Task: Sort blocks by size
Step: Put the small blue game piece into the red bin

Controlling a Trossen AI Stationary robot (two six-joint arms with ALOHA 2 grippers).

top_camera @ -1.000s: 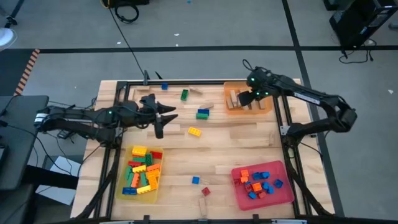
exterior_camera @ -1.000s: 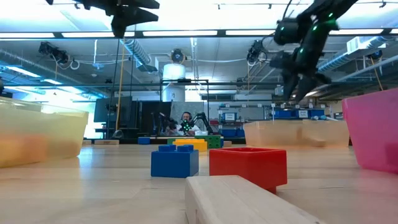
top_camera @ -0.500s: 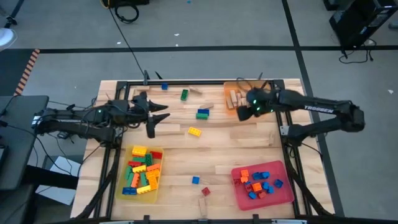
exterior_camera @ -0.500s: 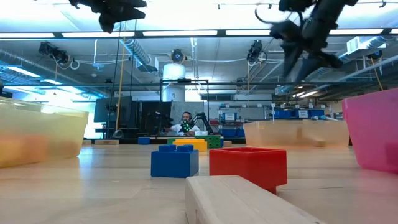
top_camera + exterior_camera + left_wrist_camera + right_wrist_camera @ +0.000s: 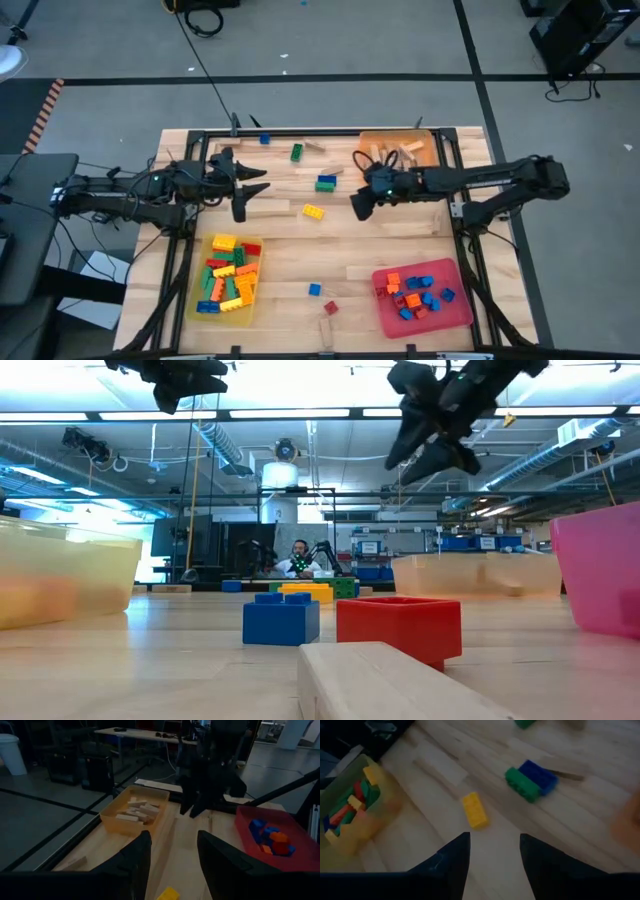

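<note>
Now | right gripper (image 5: 358, 207) over mid-counter (image 5: 400, 235), fingers parted, empty | left gripper (image 5: 245, 195) likewise, parted, empty | yellow block (image 5: 313, 211) lying between them | green-blue block (image 5: 326, 183) just beyond

Grey concrete floor (image 5: 330, 40) all round the pale wooden plank table (image 5: 390, 235), crossed by dark straight floor lines (image 5: 300, 76). Black cable (image 5: 205, 60) trails over the floor toward the table's far edge. Low view: long ceiling strip lights (image 5: 290, 413), silver ducting (image 5: 215, 445), blue storage bins on shelving (image 5: 470, 542), a person seated at a distant desk (image 5: 300, 555). Left wrist view, beyond the fingers: dim room, long pale work table (image 5: 145, 735), white cylindrical bin (image 5: 12, 754).
</note>
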